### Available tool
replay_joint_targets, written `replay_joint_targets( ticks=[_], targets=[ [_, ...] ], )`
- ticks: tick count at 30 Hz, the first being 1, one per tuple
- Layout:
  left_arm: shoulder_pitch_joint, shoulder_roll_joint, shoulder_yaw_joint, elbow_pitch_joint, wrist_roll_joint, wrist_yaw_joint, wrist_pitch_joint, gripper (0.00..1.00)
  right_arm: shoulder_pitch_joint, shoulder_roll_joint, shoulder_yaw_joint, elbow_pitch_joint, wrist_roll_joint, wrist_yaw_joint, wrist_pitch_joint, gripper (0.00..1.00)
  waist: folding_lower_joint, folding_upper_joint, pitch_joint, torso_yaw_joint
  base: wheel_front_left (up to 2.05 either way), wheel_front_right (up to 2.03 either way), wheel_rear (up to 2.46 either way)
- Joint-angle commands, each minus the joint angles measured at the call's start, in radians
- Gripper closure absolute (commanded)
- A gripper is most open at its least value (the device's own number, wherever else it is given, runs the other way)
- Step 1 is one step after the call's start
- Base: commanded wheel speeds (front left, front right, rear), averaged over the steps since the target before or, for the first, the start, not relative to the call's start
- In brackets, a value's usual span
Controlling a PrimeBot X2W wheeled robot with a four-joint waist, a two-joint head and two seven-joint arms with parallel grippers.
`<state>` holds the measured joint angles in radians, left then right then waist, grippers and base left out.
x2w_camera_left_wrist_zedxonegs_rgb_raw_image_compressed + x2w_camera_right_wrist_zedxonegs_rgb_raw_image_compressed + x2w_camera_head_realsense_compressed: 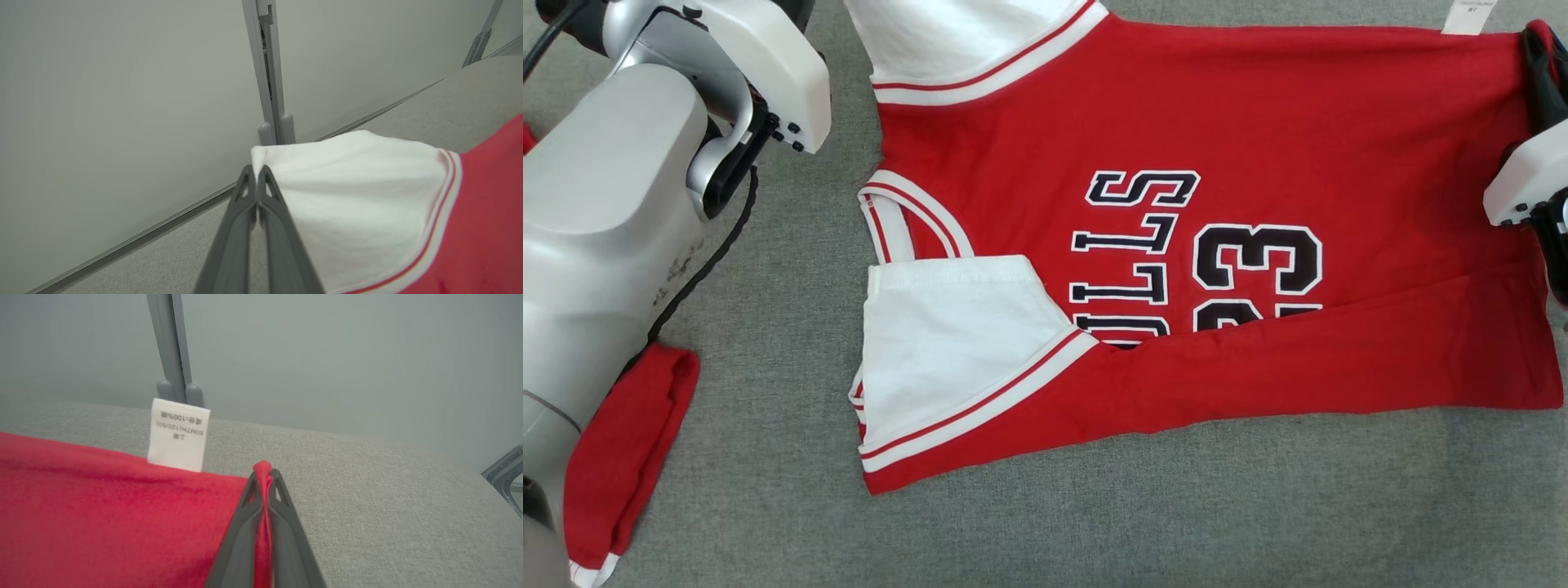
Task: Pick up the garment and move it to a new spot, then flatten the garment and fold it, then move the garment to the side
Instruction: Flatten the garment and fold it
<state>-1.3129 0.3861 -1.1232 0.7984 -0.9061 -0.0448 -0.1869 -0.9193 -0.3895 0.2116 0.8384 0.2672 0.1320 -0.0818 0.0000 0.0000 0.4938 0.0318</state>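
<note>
Near the surface's [1094, 531] far edge, the half-folded garment [1258, 106] is pinched tight by left gripper [256, 173] and right gripper [264, 475]; further folding and moving aside are judged outstanding.

- Head view looks steeply down from above, close over the garment [1258, 106] on the grey surface [1094, 539].
- Left wrist view sits low, facing the wall [122, 81], right beside the garment's white sleeve [347, 196].
- Right wrist view, equally low and near, faces that wall; all three share the garment.
</note>
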Motion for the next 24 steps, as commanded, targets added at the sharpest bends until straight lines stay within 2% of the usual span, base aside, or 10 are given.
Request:
replay_joint_targets(
  ticks=[1, 7, 14, 24],
  targets=[
    [-0.003, 0.003, -0.004, 0.013, 0.01, -0.007, -0.007, 1.0, -0.005, -0.001, 0.002, 0.008, 0.003, -0.002, -0.018, 1.0, 0.0, 0.0, -0.002, 0.001, 0.0, 0.0, 0.0],
    [0.019, 0.003, -0.027, 0.035, 0.018, -0.034, -0.019, 1.0, 0.037, -0.003, 0.023, 0.026, 0.031, -0.002, -0.101, 1.0, 0.0, 0.0, -0.029, 0.008, 0.0, 0.0, 0.0],
    [0.08, 0.053, -0.058, -0.029, 0.026, -0.046, -0.023, 1.0, 0.138, -0.022, 0.051, -0.021, 0.13, -0.002, -0.161, 1.0, 0.0, 0.0, -0.089, 0.013, 0.0, 0.0, 0.0],
    [0.251, 0.191, -0.105, -0.32, 0.008, 0.007, 0.067, 1.0, 0.33, -0.083, 0.085, -0.129, 0.26, -0.002, -0.178, 1.0, 0.0, 0.0, -0.195, 0.025, 0.0, 0.0, 0.0]
  ],
)
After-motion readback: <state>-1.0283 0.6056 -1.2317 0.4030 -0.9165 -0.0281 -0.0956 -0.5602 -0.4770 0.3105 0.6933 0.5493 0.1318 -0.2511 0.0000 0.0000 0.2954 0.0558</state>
